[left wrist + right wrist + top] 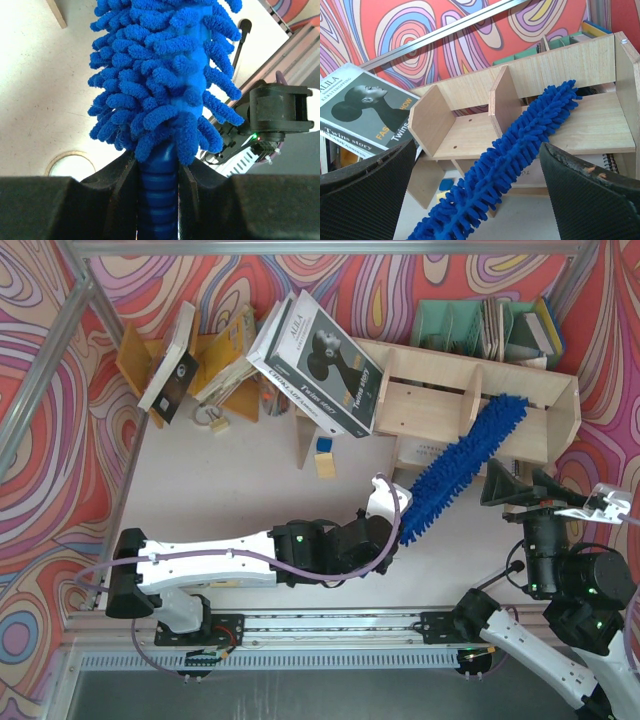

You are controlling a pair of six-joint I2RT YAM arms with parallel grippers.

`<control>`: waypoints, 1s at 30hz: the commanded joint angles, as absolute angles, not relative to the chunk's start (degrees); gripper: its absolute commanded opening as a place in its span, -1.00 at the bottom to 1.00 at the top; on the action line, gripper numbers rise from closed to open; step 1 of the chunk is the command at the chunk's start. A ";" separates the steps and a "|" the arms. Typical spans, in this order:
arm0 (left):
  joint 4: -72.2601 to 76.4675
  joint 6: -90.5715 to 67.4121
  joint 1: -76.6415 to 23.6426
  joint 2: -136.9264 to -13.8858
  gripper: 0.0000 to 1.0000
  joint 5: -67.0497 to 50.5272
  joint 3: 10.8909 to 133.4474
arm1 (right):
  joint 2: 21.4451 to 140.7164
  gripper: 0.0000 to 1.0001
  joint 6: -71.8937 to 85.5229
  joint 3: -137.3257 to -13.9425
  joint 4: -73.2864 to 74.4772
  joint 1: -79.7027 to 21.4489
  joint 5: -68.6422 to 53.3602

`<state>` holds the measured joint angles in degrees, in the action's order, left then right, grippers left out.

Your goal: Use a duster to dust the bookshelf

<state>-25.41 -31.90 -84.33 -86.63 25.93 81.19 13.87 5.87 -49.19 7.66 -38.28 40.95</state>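
Observation:
The bookshelf (440, 400) (465, 132) is a pale plywood unit with upright dividers, standing at the back right. The fluffy blue duster (455, 465) (160, 75) (515, 145) slants from my left gripper up into the shelf, and its tip lies across a compartment floor beside a divider. My left gripper (388, 520) (157, 200) is shut on the duster's ribbed dark blue handle (157, 192). My right gripper (510, 485) (477, 155) hovers open in front of the shelf, to the right of the duster, holding nothing. Its black fingers (365, 200) frame the duster without touching it.
A large grey book (325, 360) (365, 107) leans against the shelf's left end. An orange-yellow book rack (225, 365) with tilted books stands at the back left. A green file organizer (480, 325) sits behind the shelf. Small yellow and blue blocks (325, 455) lie near the shelf's leg.

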 commanded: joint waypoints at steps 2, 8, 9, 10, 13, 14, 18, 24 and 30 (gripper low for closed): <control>-25.96 -27.19 -84.98 -85.70 -1.00 24.80 81.75 | 14.74 0.97 5.72 -51.20 6.77 -38.41 41.67; -29.82 -24.55 -86.31 -85.36 -1.00 23.97 82.16 | 15.51 0.97 6.07 -51.33 6.83 -38.41 41.82; -29.03 -24.40 -86.31 -84.53 -1.00 23.28 80.92 | 15.47 0.97 6.14 -51.28 6.90 -38.41 41.85; -28.17 -24.24 -86.35 -83.64 -1.00 22.48 79.86 | 15.51 0.98 6.15 -51.28 6.90 -38.41 41.88; -28.03 -23.13 -86.52 -82.02 -1.00 20.35 78.10 | 15.47 0.98 5.68 -51.06 6.68 -38.41 42.37; -28.56 -22.90 -86.53 -81.74 -1.00 20.30 77.90 | 15.53 0.98 5.39 -51.01 6.46 -38.39 42.56; -31.95 -22.59 -86.87 -80.50 -1.00 20.56 76.67 | 16.03 0.98 4.28 -51.42 6.59 -38.41 43.67; -30.29 -23.02 -88.67 -73.72 -1.00 22.69 71.43 | 15.84 0.97 4.57 -51.44 6.79 -38.41 44.47; -24.98 -22.91 -88.95 -68.00 -1.00 20.78 65.19 | 16.95 0.97 5.31 -51.18 6.92 -38.41 45.13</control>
<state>-29.34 -23.53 -88.66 -70.76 21.45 67.85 15.62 5.39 -50.19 7.64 -38.28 43.64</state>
